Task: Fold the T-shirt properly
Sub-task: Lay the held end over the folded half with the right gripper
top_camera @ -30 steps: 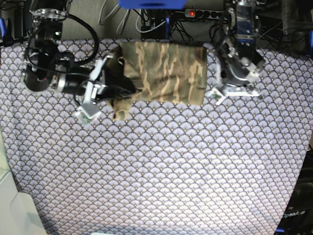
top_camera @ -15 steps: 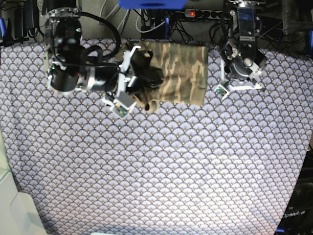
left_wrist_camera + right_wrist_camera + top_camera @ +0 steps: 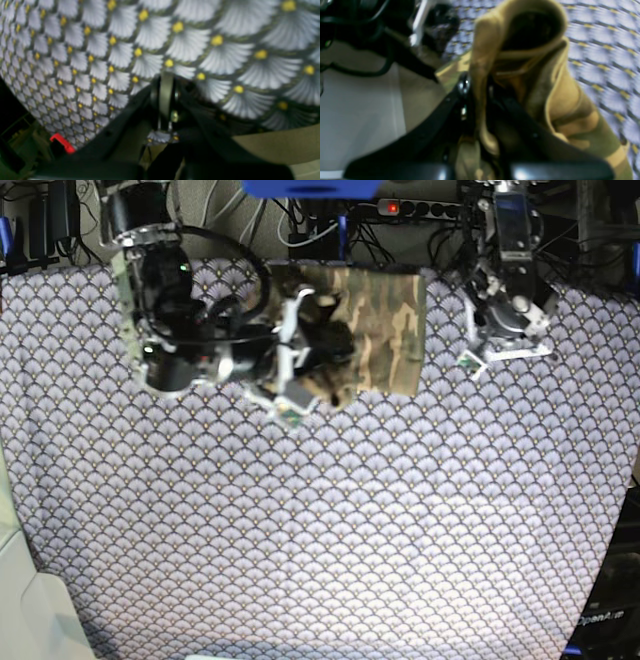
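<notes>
The camouflage T-shirt (image 3: 385, 320) lies folded into a narrow rectangle at the far middle of the table. Its left edge is lifted and bunched. My right gripper (image 3: 335, 350) is over the shirt's left part. In the right wrist view this gripper (image 3: 480, 100) is shut on a tan fold of the T-shirt (image 3: 545, 100), which loops up above the fingers. My left gripper (image 3: 163, 92) is shut with nothing in it, close over the patterned table cloth (image 3: 100, 50). The left arm (image 3: 505, 310) stands to the right of the shirt, apart from it.
The purple-grey fan-scale table cloth (image 3: 330, 530) covers the whole table. A power strip (image 3: 420, 208) with a red switch, cables and a blue object (image 3: 310, 188) lie beyond the far edge. A white surface (image 3: 30, 610) sits at the near left corner.
My right arm has swung to the right, carrying the shirt's left edge over the rest of the shirt. The left arm has drawn back up and right, away from the shirt.
</notes>
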`<state>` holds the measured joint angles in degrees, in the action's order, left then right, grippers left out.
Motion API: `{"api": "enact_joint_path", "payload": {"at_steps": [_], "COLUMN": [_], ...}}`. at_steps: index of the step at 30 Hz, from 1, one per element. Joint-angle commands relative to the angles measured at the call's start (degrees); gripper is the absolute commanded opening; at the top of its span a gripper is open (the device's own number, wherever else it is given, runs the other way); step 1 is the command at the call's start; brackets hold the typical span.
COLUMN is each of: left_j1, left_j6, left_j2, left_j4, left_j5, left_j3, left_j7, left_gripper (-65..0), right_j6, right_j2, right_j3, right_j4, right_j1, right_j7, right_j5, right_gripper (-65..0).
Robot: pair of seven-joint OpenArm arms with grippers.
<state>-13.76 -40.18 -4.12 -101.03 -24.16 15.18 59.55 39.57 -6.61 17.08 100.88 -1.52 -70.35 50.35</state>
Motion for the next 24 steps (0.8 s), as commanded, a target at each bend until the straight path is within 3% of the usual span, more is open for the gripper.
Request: {"api": "enact_joint_path", "payload": {"at_steps": [1, 9, 16, 24], "left_j1": [0.4, 0.4, 0.8, 0.8], "left_j6": [0.2, 0.2, 0.2, 0.2], "left_j2": [-0.4, -0.4, -0.4, -0.4], "left_j4": [-2.0, -5.5, -5.4, -5.5], "left_j5": [-0.1, -0.3, -0.3, -0.1], "left_j3": [0.8, 6.1, 11.9, 13.1], "left_j7": [-0.3, -0.3, -0.3, -0.3], "left_gripper": [-64.5, -64.5, -64.5, -64.5], "right_j6": [0.4, 0.4, 0.4, 0.4], "right_j2": [0.2, 0.0, -0.1, 0.2], "right_j3": [0.7, 7.0, 7.5, 9.6], "right_j4": [0.6, -4.7, -8.5, -8.8], "right_j1": [-0.7, -3.4, -5.6, -6.4], "right_j7": [2.4, 5.5, 7.7, 7.9], "right_j5": [1.8, 1.7, 1.7, 1.7], "right_gripper": [-65.0, -65.0, -65.0, -65.0]}}
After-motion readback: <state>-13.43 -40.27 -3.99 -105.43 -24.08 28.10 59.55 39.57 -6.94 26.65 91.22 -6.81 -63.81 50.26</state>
